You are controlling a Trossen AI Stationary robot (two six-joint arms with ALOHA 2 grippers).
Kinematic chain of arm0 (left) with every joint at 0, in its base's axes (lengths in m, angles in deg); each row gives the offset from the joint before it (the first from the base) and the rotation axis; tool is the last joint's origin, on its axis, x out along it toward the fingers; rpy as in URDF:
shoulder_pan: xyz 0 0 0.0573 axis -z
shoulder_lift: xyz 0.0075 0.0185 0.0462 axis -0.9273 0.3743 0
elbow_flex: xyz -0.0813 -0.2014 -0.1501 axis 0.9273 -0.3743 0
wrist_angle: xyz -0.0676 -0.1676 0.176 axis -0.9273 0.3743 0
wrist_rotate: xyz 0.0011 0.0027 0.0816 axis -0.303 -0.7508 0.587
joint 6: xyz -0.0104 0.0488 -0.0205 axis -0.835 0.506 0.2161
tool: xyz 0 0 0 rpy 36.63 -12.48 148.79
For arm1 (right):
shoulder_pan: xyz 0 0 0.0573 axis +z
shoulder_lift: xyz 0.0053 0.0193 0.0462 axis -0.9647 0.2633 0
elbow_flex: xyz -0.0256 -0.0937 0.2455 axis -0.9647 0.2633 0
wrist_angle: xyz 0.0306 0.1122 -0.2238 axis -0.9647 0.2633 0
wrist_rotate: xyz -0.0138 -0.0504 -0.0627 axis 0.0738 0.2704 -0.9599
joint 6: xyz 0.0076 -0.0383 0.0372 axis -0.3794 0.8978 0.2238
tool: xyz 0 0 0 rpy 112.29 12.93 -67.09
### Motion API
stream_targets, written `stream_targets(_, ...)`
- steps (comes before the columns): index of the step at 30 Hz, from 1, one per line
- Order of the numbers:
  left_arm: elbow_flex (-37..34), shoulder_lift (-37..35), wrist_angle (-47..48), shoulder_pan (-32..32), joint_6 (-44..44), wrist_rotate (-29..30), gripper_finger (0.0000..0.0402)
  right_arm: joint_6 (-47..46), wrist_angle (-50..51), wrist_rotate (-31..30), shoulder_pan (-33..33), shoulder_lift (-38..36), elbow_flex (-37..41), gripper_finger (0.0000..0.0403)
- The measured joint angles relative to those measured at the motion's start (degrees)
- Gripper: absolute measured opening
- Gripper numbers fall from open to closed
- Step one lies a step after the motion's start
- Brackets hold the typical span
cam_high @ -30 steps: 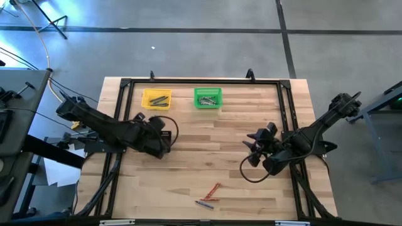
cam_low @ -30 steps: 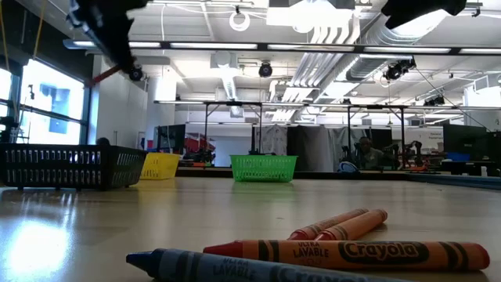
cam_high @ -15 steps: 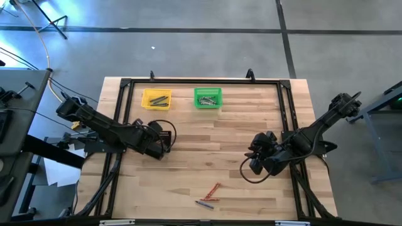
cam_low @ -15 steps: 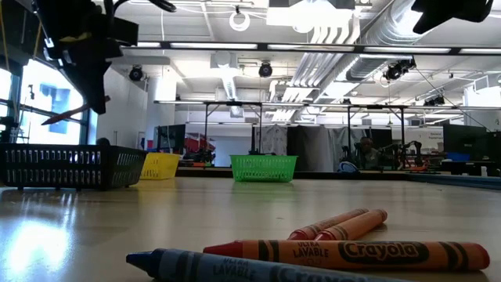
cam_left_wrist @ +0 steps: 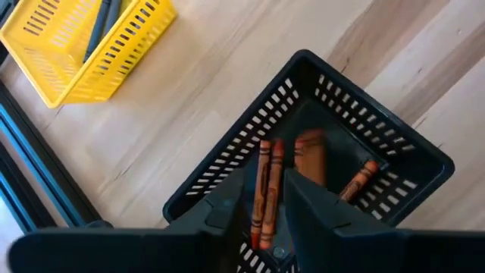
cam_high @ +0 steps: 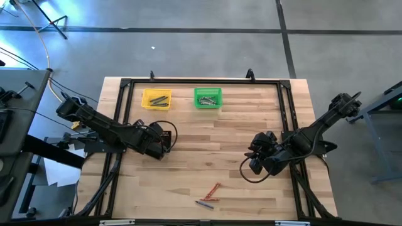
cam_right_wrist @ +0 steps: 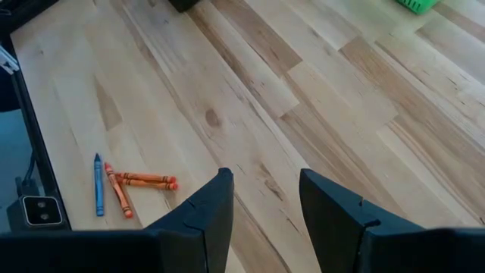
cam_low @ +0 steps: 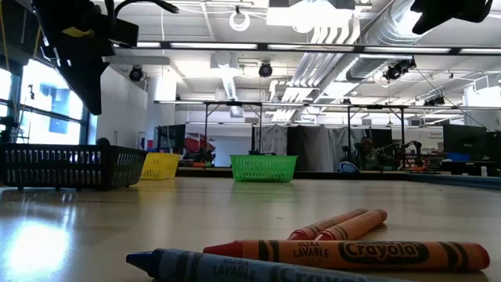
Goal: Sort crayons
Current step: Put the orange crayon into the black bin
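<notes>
My left gripper (cam_high: 161, 135) hangs over the black mesh bin (cam_left_wrist: 394, 144) at the table's left. Its fingers are slightly apart and hold nothing. Several orange-red crayons (cam_left_wrist: 264, 189) lie on the bin's floor below the fingers. My right gripper (cam_right_wrist: 261, 205) is open and empty above the table's right middle (cam_high: 256, 154). A few crayons lie loose on the table near its front edge (cam_high: 209, 194): one blue (cam_low: 235, 268) and three orange-red (cam_low: 344, 252). They also show in the right wrist view (cam_right_wrist: 121, 186).
A yellow bin (cam_high: 156, 98) and a green bin (cam_high: 207, 98) stand at the table's far side, each with grey crayons inside. A black frame (cam_high: 201, 81) runs around the tabletop. Bare wood lies between the bins and the loose crayons.
My left gripper has come down over the black bin and let go of an orange-red crayon. The crayon no longer shows under the gripper in the low view. My right gripper has drawn back a little toward the table's near edge.
</notes>
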Motion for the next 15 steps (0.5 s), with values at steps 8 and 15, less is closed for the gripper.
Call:
stream_targets(8, 0.0, 0.0, 0.0, 0.0, 1.2, -1.0, 0.0107, 0.0, 0.0, 0.0, 0.0, 0.0, 0.0, 0.0146)
stream_targets(15, 0.0, 0.0, 0.0, 0.0, 1.7, -1.5, 0.0102, 1.6, 0.0, 0.0, 0.0, 0.0, 0.0, 0.0146)
